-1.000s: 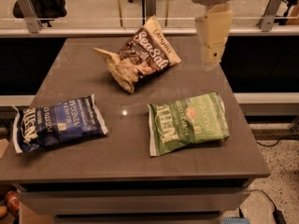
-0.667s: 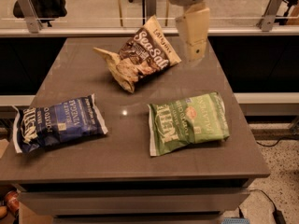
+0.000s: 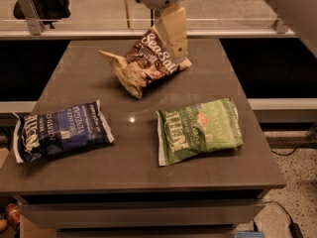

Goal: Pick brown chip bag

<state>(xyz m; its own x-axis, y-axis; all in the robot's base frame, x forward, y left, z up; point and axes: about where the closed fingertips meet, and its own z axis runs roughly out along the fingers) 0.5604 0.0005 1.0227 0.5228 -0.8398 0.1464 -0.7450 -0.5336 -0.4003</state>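
The brown chip bag [image 3: 144, 63], dark brown and tan with white "Sea Salt" lettering, lies crumpled at the back middle of the grey table [image 3: 133, 167]. My gripper [image 3: 177, 48] hangs from the cream arm at the top of the camera view. It sits directly over the bag's right end, overlapping the "Salt" lettering. Whether it touches the bag does not show.
A navy blue vinegar bag [image 3: 62, 131] lies flat at the front left of the table. A green jalapeno bag [image 3: 199, 130] lies flat at the front right. A glass rail [image 3: 148, 32] runs behind the table. A dark object [image 3: 42, 1] stands at the far left.
My arm has moved left, from beyond the brown bag's right side to over its right end. The three bags have not moved.
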